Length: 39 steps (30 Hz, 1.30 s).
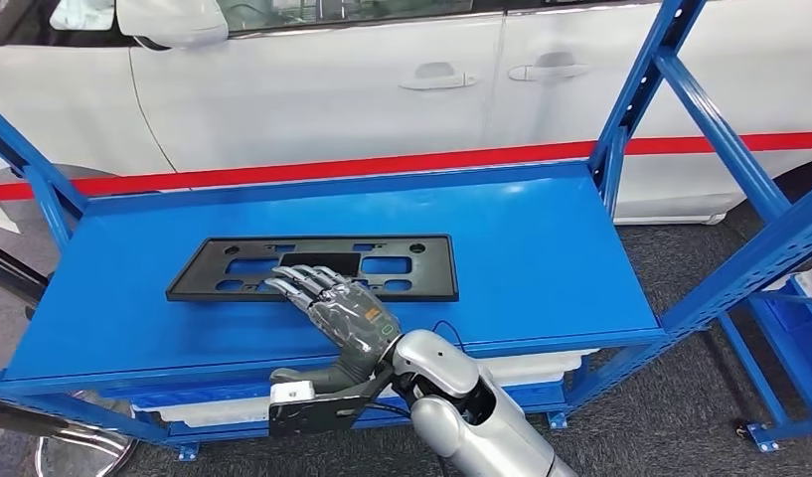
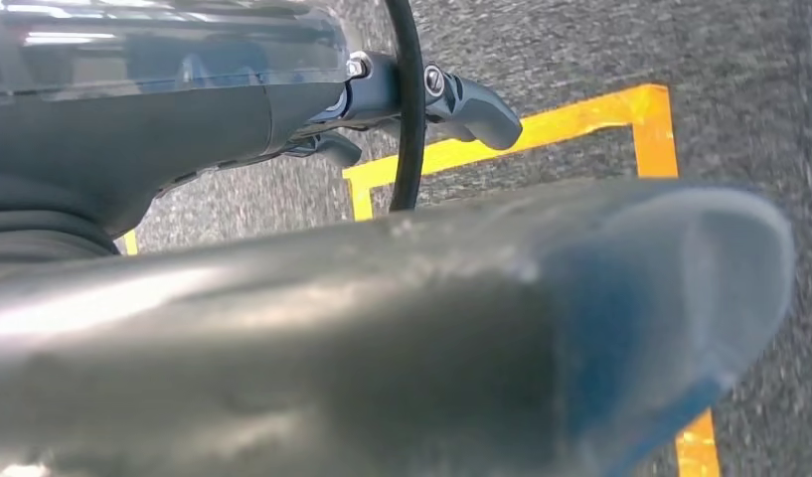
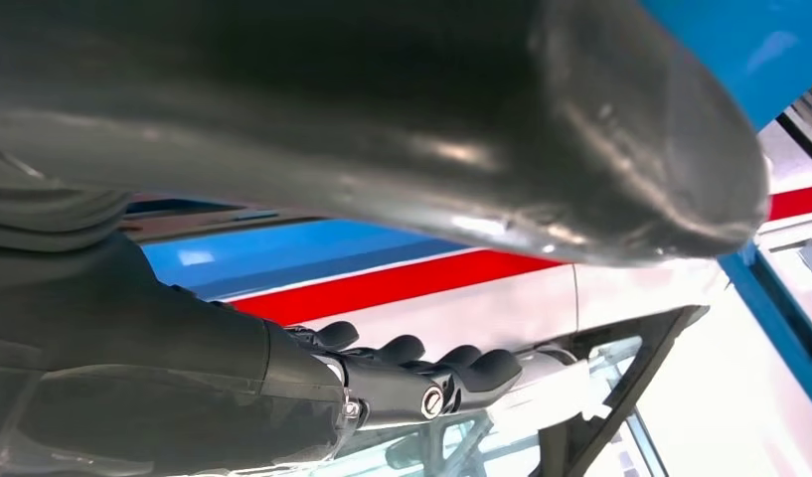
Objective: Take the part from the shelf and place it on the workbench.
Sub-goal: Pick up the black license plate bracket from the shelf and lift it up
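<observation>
While part [image 1: 312,266] lies flat on blue shelf [image 1: 541,248], right hand [image 1: 332,308] over its near edge, fingers spread, nothing gripped; lifting, carrying, placing all remain.

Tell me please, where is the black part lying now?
In the head view the black part lies flat on the blue shelf, left of its middle, with the right hand over its near edge and a white car behind.

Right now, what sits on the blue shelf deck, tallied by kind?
Black plastic part: 1
Robot hand resting on it, the right hand: 1
Total: 2
</observation>
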Available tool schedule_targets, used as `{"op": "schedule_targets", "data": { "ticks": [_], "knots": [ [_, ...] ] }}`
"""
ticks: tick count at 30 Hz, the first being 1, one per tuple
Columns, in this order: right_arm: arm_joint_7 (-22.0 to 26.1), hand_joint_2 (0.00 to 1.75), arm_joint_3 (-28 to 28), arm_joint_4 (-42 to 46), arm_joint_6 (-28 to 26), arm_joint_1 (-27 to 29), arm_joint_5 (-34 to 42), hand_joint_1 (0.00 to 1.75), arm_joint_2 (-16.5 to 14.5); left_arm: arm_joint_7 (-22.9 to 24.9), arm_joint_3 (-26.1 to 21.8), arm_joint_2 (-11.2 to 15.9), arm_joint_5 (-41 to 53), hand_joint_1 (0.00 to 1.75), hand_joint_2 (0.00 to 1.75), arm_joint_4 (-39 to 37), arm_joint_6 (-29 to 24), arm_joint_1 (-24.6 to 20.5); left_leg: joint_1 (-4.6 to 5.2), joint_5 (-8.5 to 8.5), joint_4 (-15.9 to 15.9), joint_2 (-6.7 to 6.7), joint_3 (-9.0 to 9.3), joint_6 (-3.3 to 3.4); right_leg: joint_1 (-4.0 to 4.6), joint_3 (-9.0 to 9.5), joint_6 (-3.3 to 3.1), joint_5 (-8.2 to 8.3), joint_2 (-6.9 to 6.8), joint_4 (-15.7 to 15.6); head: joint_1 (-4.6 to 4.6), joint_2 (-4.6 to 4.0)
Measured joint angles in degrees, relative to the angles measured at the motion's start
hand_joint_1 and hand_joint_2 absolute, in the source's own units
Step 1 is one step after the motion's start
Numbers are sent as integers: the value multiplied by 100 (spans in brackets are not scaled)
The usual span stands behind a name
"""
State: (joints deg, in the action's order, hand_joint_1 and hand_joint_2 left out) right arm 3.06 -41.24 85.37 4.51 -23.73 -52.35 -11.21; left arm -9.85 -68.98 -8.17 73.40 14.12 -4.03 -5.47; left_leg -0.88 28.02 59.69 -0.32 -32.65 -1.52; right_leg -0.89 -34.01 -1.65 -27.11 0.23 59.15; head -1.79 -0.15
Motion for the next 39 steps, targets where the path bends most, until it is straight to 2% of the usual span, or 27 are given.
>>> {"op": "schedule_targets", "data": {
  "ticks": [1,3,4,5,6,8,9,10,12,15,17,19,20,21,22,23,24,25,26,29,31,33,34,35,36,37,39],
  "knots": [
    [0,0,0,-1,-1,-2,0,0,-4,-2,0,-2,1,0,0,1,-1,-1,-5,132,245,3,-111,-26,-8,20,-29,-7,-6,-10,0,0],
    [0,0,0,-13,-1,0,0,0,-6,-3,0,0,2,0,0,2,-2,5,-8,445,989,5,-490,-60,7,44,-69,-34,-11,-9,0,0],
    [0,0,0,-22,-1,7,0,0,-5,-3,0,2,2,0,0,2,-2,11,-8,527,1307,5,-676,-66,17,59,-80,-49,-10,-9,0,0],
    [0,0,0,-31,0,14,0,0,-5,-3,0,2,2,0,0,2,-2,17,-7,502,1453,5,-786,-62,25,79,-86,-68,-6,-8,0,0],
    [0,0,0,-37,0,18,0,0,-5,-3,0,1,2,0,0,1,-2,20,-6,357,1364,5,-784,-46,34,111,-86,-91,-1,-8,0,0],
    [0,0,0,-39,0,17,0,0,-6,-3,0,2,2,0,0,1,-2,20,8,-106,659,4,-512,26,45,196,-78,-148,8,-11,1,0],
    [0,0,0,-40,-1,13,0,0,-6,-2,0,7,2,0,0,2,-2,17,30,-269,304,6,-356,74,56,226,-63,-174,10,-12,1,0],
    [0,0,0,-42,-1,11,0,0,-7,-1,0,10,2,0,0,2,-3,13,55,-344,48,8,-244,118,57,236,-42,-190,11,-14,0,0],
    [0,0,0,-46,-1,11,0,0,-6,3,0,15,2,0,0,4,-8,12,97,-317,-97,9,-187,176,54,228,17,-200,11,-33,0,0],
    [1,0,0,-42,-5,1,0,0,-14,2,0,8,3,0,0,5,-14,20,59,-326,-246,9,-83,243,66,237,115,-281,-7,29,1,0],
    [3,0,1,-41,-11,-8,0,0,-13,-1,0,2,4,0,0,4,-13,13,32,-325,-323,14,-1,293,59,5,155,-517,-17,535,2,0],
    [4,0,2,-55,-14,6,0,0,1,0,0,2,4,0,0,4,-9,8,32,-283,-320,14,36,323,44,-427,183,-747,-16,1232,1,0],
    [4,0,2,-65,-14,17,0,0,8,1,0,2,7,0,0,4,-6,10,33,-255,-311,12,58,324,35,-581,197,-733,-17,1414,1,0],
    [4,0,2,-73,-14,22,0,0,11,1,0,2,10,0,0,4,-3,13,33,-223,-299,10,85,319,25,-637,205,-609,-18,1395,1,0],
    [4,0,2,-79,-14,19,0,0,13,-1,0,1,13,0,0,4,-1,15,33,-187,-283,5,119,310,16,-585,206,-394,-19,1175,1,0],
    [4,0,2,-84,-14,10,0,0,13,-3,0,-1,16,0,0,4,1,17,33,-145,-265,0,155,294,11,-451,195,-143,-21,806,1,0],
    [4,0,2,-94,-13,-5,0,0,12,-7,0,-3,17,0,0,4,2,15,41,-100,-242,-3,180,268,19,-303,177,21,-21,459,1,0],
    [3,0,3,-108,-13,-20,0,0,11,-10,0,-6,17,0,0,4,2,12,50,-63,-224,-7,194,237,27,-187,152,113,-20,197,1,0],
    [1,0,3,-125,-12,-33,-1,0,10,-14,0,-8,17,0,0,4,3,9,54,-34,-213,-7,200,201,42,-122,125,128,-16,51,1,0],
    [-7,0,8,-174,-14,-49,-6,0,6,-23,0,-7,20,0,0,6,2,1,40,16,-218,1,232,97,50,-73,39,80,4,-21,1,0],
    [-9,87,11,-201,-19,-65,-8,0,-1,-27,0,-8,25,0,0,8,3,-7,27,141,8,7,153,30,16,4,-20,70,-3,-80,0,0],
    [-14,175,19,-235,-22,-75,-9,0,-3,-30,0,-12,28,0,0,9,8,-3,4,422,685,10,-199,-33,6,69,-60,43,-18,-104,-1,0],
    [-16,175,27,-258,-24,-69,-9,0,-1,-31,-1,-12,26,0,0,9,18,5,-6,548,1075,10,-432,-57,7,90,-68,25,-20,-103,-1,0],
    [-20,175,40,-286,-24,-57,-9,0,2,-32,-1,-11,22,0,0,9,34,14,-16,586,1343,11,-619,-75,7,112,-69,4,-18,-101,-2,0],
    [-21,175,52,-314,-24,-46,-9,0,5,-34,-2,-10,19,0,0,9,54,21,-25,507,1409,11,-715,-85,6,138,-64,-21,-11,-99,-2,0],
    [-23,175,62,-339,-25,-39,-9,0,8,-35,-2,-9,15,0,0,9,71,24,-34,313,1242,12,-696,-89,3,172,-53,-48,-3,-95,-2,0],
    [-24,175,76,-380,-25,-38,-9,0,10,-36,-3,-7,14,0,0,9,85,21,-44,-167,490,13,-420,-82,4,252,-11,-114,7,-88,-2,0]
  ]
}}
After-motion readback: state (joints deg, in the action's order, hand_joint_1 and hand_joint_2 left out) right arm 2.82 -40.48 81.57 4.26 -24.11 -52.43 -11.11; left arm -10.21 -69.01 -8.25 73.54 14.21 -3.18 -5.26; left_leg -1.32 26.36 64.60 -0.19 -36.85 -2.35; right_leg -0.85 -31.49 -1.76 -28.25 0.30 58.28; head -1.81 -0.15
